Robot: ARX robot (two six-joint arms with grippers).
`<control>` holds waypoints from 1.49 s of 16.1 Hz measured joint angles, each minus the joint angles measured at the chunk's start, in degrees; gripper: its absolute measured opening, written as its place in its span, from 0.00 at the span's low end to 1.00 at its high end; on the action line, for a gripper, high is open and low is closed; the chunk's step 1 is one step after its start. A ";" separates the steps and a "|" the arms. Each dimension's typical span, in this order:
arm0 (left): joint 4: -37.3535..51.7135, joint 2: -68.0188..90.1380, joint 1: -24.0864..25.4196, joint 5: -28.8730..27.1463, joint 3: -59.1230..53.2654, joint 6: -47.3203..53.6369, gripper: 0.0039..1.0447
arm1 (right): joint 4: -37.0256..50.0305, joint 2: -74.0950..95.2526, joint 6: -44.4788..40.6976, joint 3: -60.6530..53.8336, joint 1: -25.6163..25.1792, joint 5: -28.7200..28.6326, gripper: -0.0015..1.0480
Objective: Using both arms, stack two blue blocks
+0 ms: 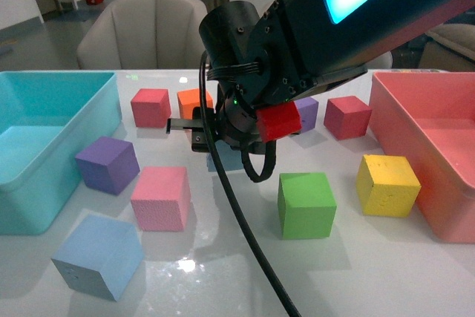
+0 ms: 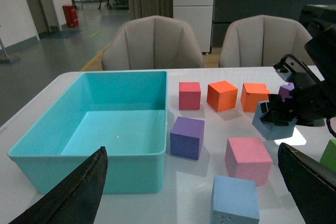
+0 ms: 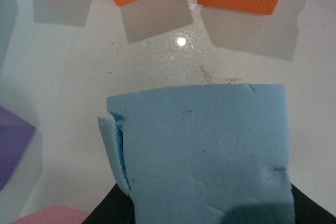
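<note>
Right claw grasping the held blue block | left claw released, empty | risk: your block sits tilted, so it may slide off the near-left blue block once stacked.

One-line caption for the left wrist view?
Right gripper clamps a tilted blue block; the other blue block sits near the turquoise bin.

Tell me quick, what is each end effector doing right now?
Left end effector: open, holding nothing.
Right end effector: closed on a blue block.
</note>
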 joint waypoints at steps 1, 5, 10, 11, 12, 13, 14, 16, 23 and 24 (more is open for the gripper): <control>0.02 0.00 0.00 0.00 0.00 0.02 0.94 | -0.63 1.11 1.62 1.29 -0.02 0.70 0.41; 0.00 0.00 0.00 0.00 0.00 0.02 0.94 | -0.66 0.70 5.25 -0.79 0.83 3.98 0.41; 0.02 0.00 0.00 0.00 0.00 0.02 0.94 | -2.80 0.74 5.62 -0.20 1.44 5.44 0.41; 0.02 0.00 0.00 0.00 0.00 0.00 0.94 | -2.97 0.79 5.64 0.24 1.42 5.44 0.41; 0.02 0.00 0.00 0.00 0.00 0.00 0.94 | -3.19 0.79 5.66 0.35 1.42 5.51 0.50; 0.02 0.00 0.00 0.00 0.00 0.02 0.94 | -3.13 0.79 5.66 0.35 1.42 5.51 0.62; 0.02 0.00 0.00 0.00 0.00 0.02 0.94 | -2.86 0.79 5.68 0.35 1.42 5.51 0.74; 0.02 0.00 0.00 0.00 0.00 0.02 0.94 | -2.27 0.76 6.34 -0.11 1.44 5.51 0.95; 0.02 0.00 0.00 0.02 0.00 0.02 0.94 | -1.18 -8.02 6.88 -7.21 1.86 7.98 0.94; 0.02 0.00 0.00 0.00 0.00 0.02 0.94 | -0.37 -10.14 7.02 -9.03 1.81 9.57 0.94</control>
